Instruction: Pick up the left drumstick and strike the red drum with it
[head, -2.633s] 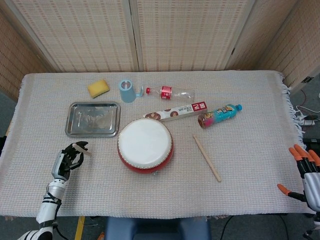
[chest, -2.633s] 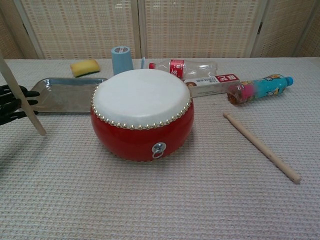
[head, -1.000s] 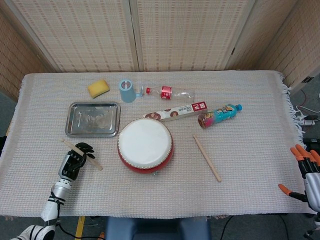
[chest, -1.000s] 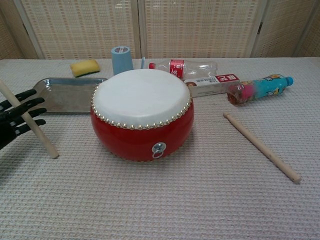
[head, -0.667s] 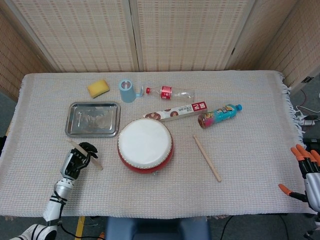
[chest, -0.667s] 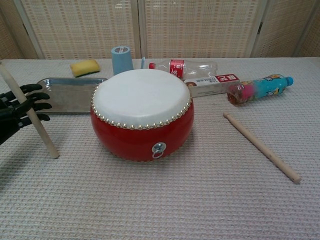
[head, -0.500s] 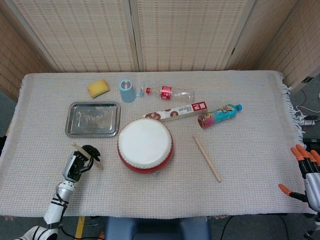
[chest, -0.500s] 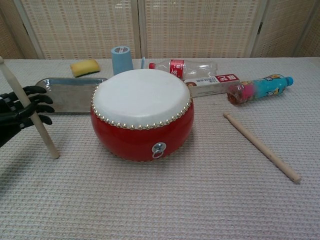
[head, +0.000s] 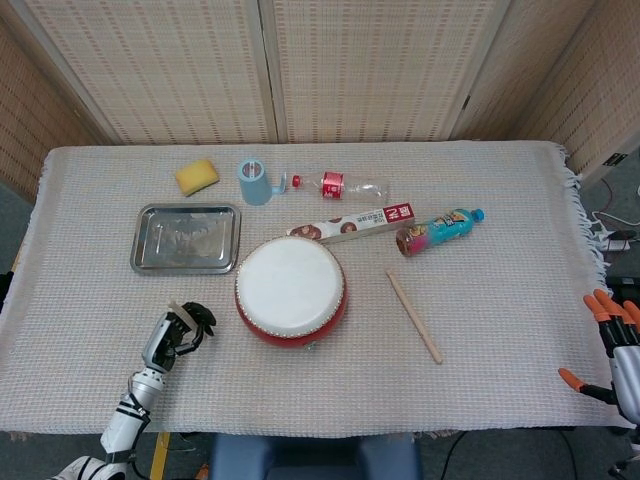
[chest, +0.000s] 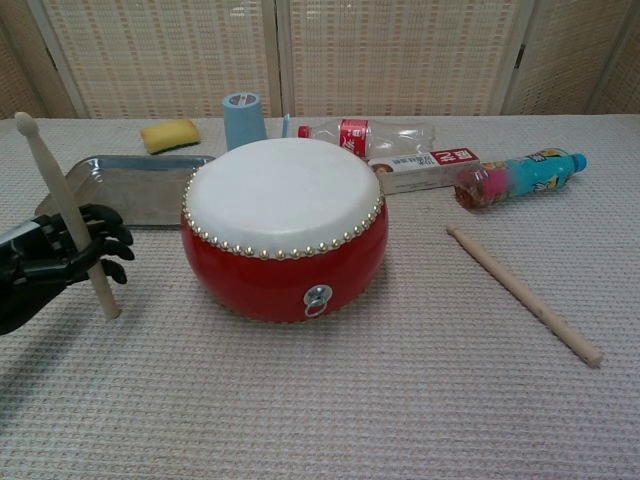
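Drumstick in hand, left of the drum

The left robot hand (chest: 62, 262) grips the drumstick (chest: 62, 212) nearly upright, tip up, just left of the red drum (chest: 284, 226); the strike lies rightward. The right robot hand (head: 613, 350), open, rests well right.

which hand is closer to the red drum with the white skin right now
Left. The left hand, gripping a wooden drumstick, sits just off the left side of the red drum. The right hand is far off at the table's right edge.

The left hand (chest: 60, 262) is black-fingered on a silver, jointed wrist. The right hand (head: 615, 355) is grey with orange fingertips.
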